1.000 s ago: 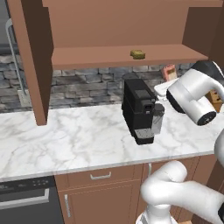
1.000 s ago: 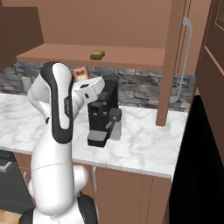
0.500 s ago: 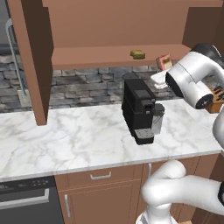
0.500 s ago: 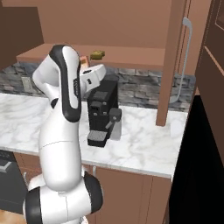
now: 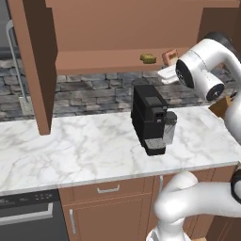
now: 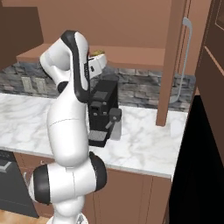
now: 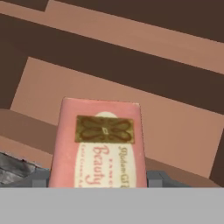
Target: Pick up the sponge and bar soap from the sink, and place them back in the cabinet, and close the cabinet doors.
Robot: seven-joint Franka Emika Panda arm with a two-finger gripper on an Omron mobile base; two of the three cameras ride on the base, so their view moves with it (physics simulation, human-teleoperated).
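Observation:
The pinkish bar soap (image 7: 100, 144) sits between my gripper's (image 7: 98, 179) fingers, which are shut on its two sides. From the left base view, the bar soap (image 5: 170, 56) is held upright at the front edge of the cabinet's (image 5: 103, 62) inner shelf, at the end of my gripper (image 5: 168, 65). The yellow-olive sponge (image 5: 148, 58) lies on that shelf, just left of the soap. From the right, the sponge (image 6: 99, 53) peeks out behind my raised arm. Both cabinet doors (image 5: 31, 66) (image 6: 172, 61) stand open. The sink is out of view.
A black coffee machine (image 5: 150, 117) (image 6: 103, 111) stands on the marble counter (image 5: 70, 150) directly below my hand. The stone backsplash (image 5: 94, 96) runs behind it. Base cabinets with drawers (image 5: 108, 202) sit under the counter, with a dark appliance (image 5: 26, 219) at the lower left.
My arm has risen from beside the coffee machine and carried the bar soap up to the level of the cabinet shelf, close to the sponge.

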